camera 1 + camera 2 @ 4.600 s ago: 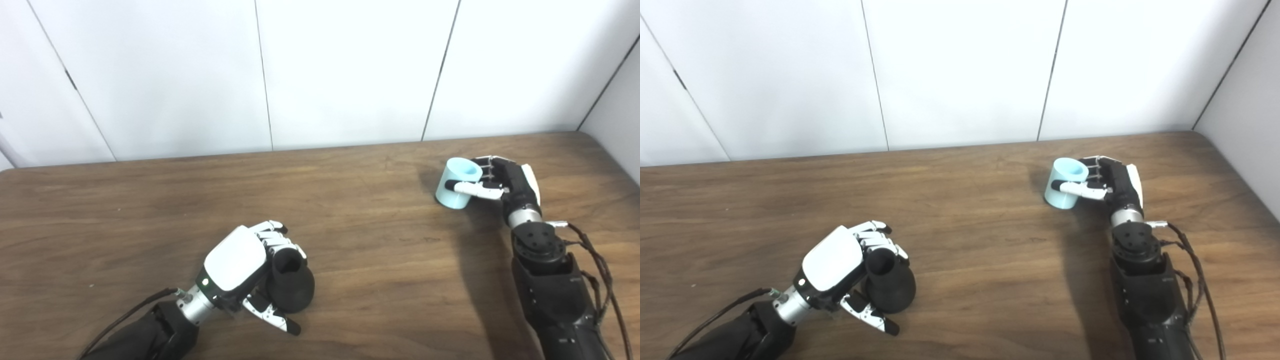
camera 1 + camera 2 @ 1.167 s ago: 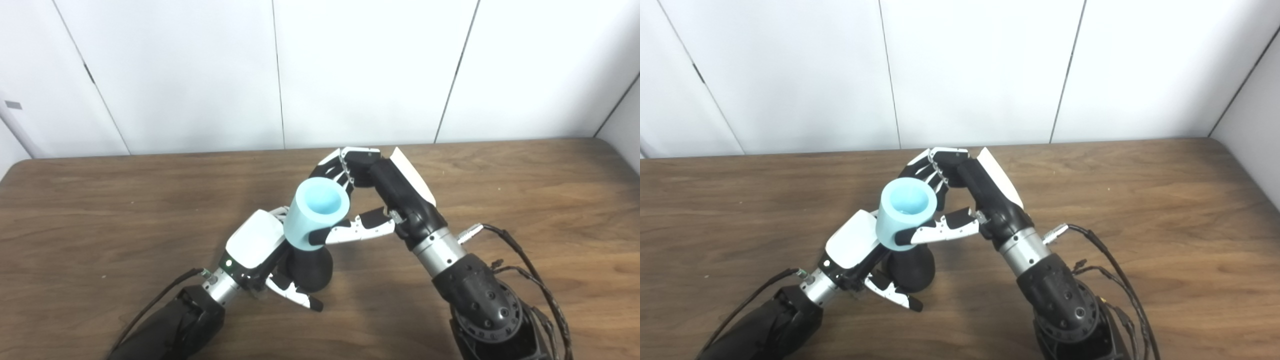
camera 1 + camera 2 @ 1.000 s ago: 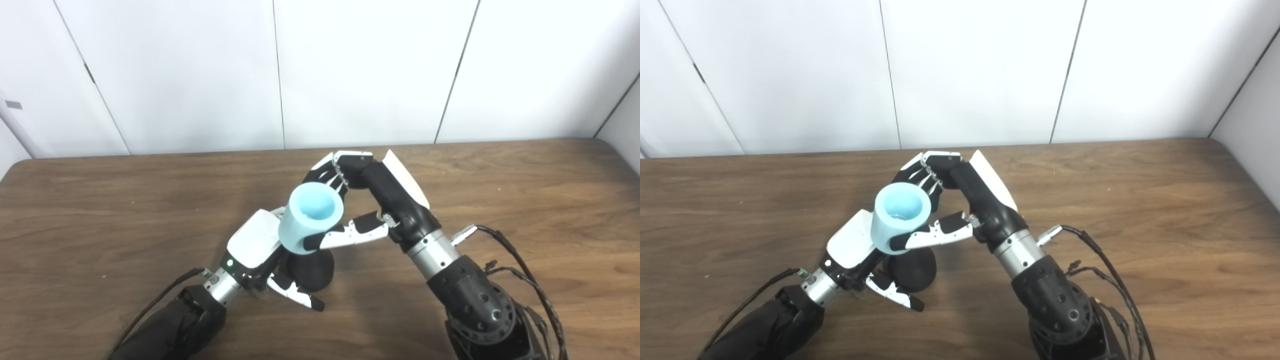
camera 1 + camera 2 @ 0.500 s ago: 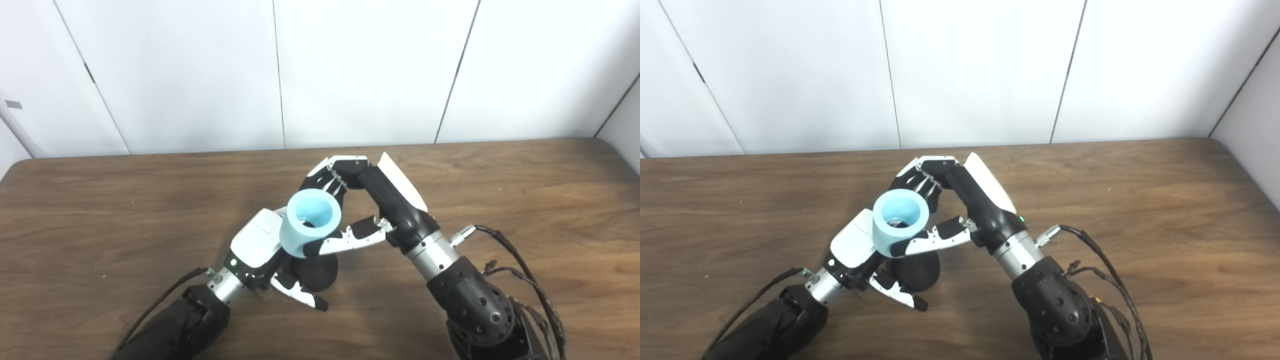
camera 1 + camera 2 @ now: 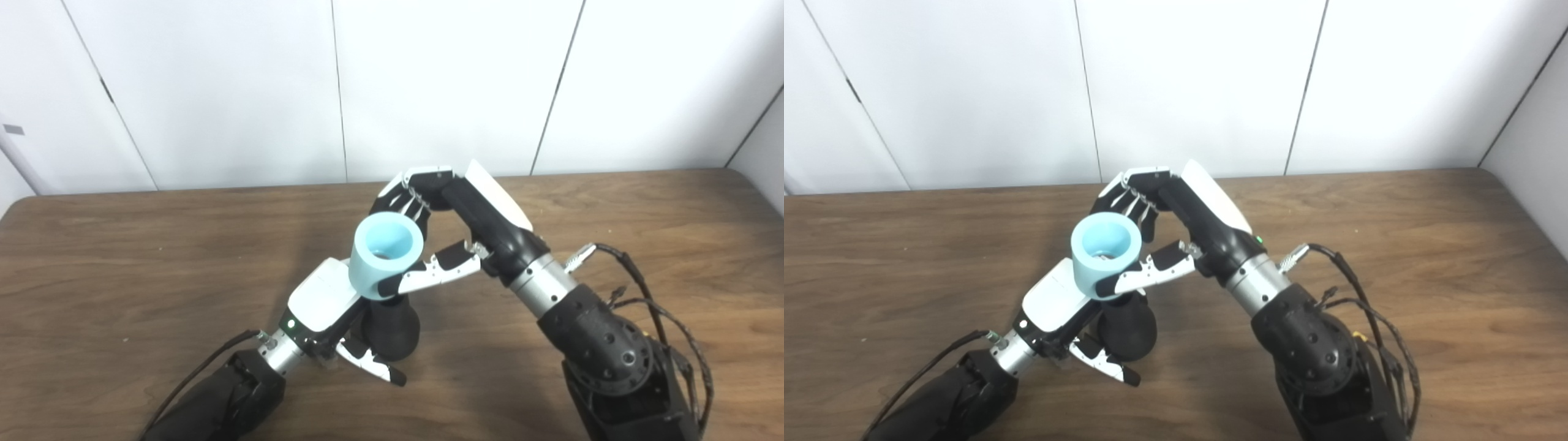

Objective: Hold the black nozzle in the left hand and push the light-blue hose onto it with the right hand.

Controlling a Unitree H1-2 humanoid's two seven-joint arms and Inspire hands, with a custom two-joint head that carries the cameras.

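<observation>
Light-blue hose (image 5: 384, 254), black nozzle (image 5: 392, 327), brown wood-grain table (image 5: 122, 257), white wall (image 5: 245, 92).

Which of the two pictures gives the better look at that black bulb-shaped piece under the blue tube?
The left eye view: the black nozzle shows its neck and rounded body under the light-blue hose. The right eye view shows mostly its bulb, the thumb of the right hand crossing above.

Your left hand (image 5: 321, 300) sits low near the table, fingers curled shut in a grasp, forearm angling in from bottom left. Your right hand (image 5: 465, 226) is raised above it, fingers and thumb holding the hose between them, wrist bent downward.
</observation>
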